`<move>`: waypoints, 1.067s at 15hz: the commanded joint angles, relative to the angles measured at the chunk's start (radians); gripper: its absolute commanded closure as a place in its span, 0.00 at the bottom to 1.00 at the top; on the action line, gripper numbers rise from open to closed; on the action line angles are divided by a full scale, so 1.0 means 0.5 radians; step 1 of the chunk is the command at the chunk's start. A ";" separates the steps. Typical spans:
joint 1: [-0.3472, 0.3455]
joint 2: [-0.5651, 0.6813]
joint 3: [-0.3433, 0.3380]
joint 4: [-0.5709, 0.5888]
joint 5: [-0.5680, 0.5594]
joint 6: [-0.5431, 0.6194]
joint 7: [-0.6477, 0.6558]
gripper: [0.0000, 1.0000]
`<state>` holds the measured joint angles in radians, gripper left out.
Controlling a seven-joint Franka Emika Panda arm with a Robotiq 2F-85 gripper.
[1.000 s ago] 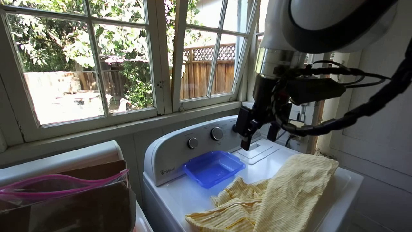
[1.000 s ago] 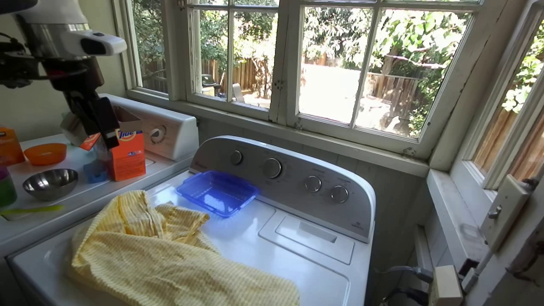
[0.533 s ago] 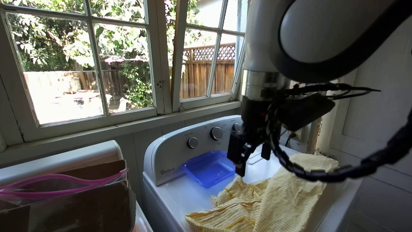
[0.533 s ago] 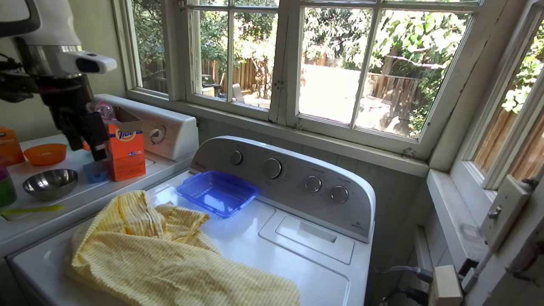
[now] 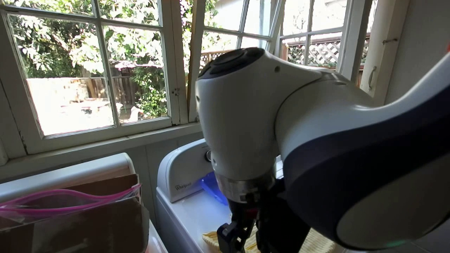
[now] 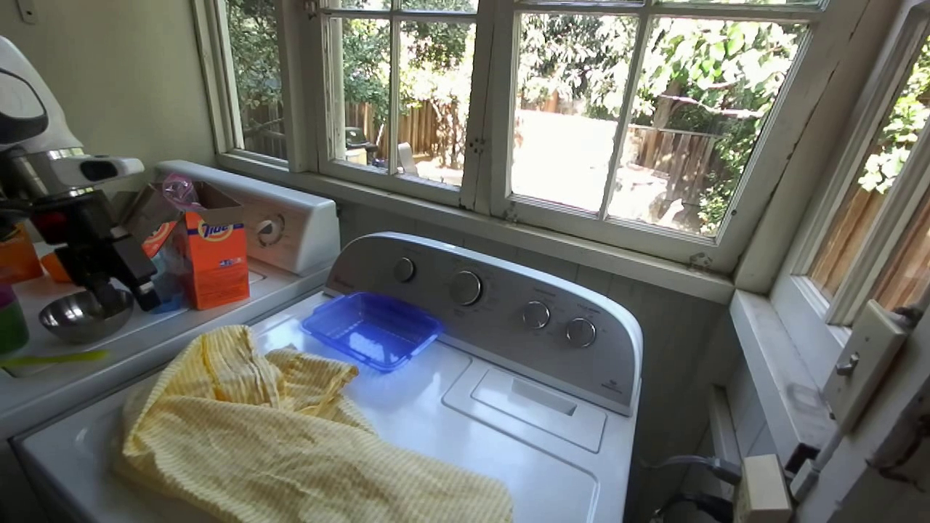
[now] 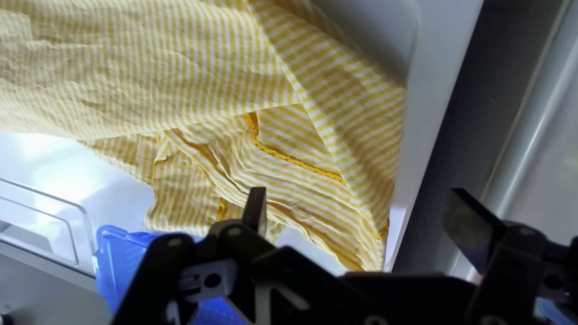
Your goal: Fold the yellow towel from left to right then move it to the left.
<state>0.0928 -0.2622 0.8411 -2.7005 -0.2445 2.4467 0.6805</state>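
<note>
The yellow towel [image 6: 312,450] lies wrinkled and partly folded over on the white washer top. In an exterior view, most of the towel [image 5: 211,239] is hidden behind the arm. In the wrist view, the towel [image 7: 180,76] spreads under the camera, its loose layered edge between the fingers and the washer's edge. My gripper [image 7: 361,216] is open and empty, one finger over the towel and one over the gap beside the washer. In an exterior view, the gripper [image 6: 129,296] hangs above and apart from the towel. It also shows, cut off by the frame, in an exterior view [image 5: 244,242].
A blue plastic tray [image 6: 374,330] stands beside the towel against the control panel [image 6: 501,305]. A dark gap [image 7: 460,135] separates the washer from the neighbouring machine. That machine bears a Tide box [image 6: 218,261], a metal bowl [image 6: 86,316] and a green utensil [image 6: 54,358].
The arm has swung lower and now covers much of an exterior view. The gripper has moved down and away from the control panel. The towel and tray have not moved.
</note>
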 commanded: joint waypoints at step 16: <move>-0.415 0.396 0.410 0.143 -0.987 -0.157 0.981 0.00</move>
<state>-0.0488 -0.1617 0.9773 -2.6671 -0.5978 2.4300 1.0173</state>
